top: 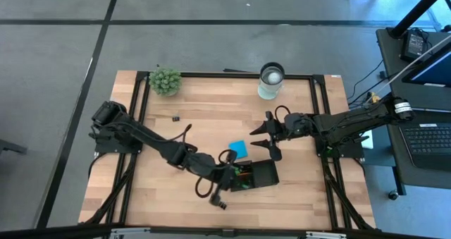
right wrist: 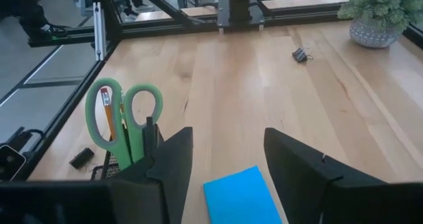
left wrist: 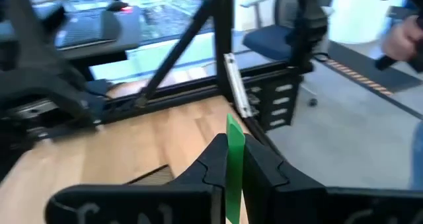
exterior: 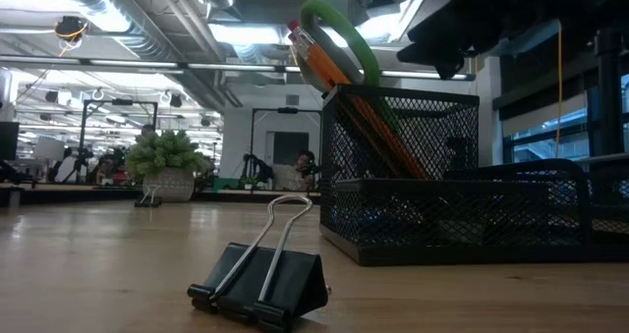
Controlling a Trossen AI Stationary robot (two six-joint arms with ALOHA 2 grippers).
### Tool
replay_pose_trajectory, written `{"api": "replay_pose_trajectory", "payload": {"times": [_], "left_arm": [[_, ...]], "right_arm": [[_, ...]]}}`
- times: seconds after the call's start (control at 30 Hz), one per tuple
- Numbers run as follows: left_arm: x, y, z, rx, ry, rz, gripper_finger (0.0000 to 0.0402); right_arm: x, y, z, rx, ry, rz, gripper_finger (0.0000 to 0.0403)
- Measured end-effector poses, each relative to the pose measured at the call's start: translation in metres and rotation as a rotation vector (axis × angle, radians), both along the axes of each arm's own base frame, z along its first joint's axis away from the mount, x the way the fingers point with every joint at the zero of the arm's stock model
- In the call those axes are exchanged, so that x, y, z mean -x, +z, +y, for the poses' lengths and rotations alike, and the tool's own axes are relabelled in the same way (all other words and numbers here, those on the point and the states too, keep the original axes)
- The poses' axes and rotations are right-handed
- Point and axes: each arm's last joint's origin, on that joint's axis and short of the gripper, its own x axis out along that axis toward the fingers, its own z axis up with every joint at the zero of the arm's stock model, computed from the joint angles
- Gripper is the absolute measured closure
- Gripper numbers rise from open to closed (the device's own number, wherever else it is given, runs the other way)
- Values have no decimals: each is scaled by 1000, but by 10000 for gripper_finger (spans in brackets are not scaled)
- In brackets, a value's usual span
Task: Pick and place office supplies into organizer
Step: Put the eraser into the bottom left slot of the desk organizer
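My left gripper (top: 229,174) (left wrist: 234,168) is shut on a thin green piece (left wrist: 234,137), above the left part of the black mesh organizer (top: 264,174) (exterior: 472,215). Green-handled scissors (right wrist: 125,118) (exterior: 339,33) and orange pencils (exterior: 324,68) stand upright in the organizer's taller compartment. The blue note pad (top: 238,149) (right wrist: 241,194) lies flat on the table beside the organizer. My right gripper (top: 262,137) (right wrist: 228,161) hovers open just right of the pad and holds nothing. One black binder clip (top: 220,204) (exterior: 260,284) lies near the front edge, another (top: 176,118) (right wrist: 301,54) farther back. My left gripper pinches the green piece between its two fingers (left wrist: 211,168). The piece's free end (left wrist: 234,126) sticks out past the fingertips. The fingers come nearly level from the table's left. The piece is lifted clear of the table.
A fuzzy green plant (top: 165,80) (right wrist: 383,12) and a white cup (top: 271,80) stand at the table's far edge. A black frame rail (top: 225,75) runs around the tabletop. Bare wood lies between the plant and the pad.
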Motion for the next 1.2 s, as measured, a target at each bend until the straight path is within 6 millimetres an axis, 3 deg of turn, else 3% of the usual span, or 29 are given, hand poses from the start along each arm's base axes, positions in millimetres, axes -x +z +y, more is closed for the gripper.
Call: {"api": "replay_pose_trajectory", "payload": {"times": [0.43,0.77,0.97,1.2], "left_arm": [[13,-6,-23,-224,-108,-4,384],[23,-31,-68,-326,-4,-28,384],[38,-30,-92,-355,160,-110,384],[57,-55,-88,-277,289,-212,384]], "right_arm": [[3,-7,0,-98,-46,85,214],[2,-9,-1,-135,-73,99,214],[3,-10,-1,-170,-111,119,214],[5,-13,0,-162,-109,150,214]]}}
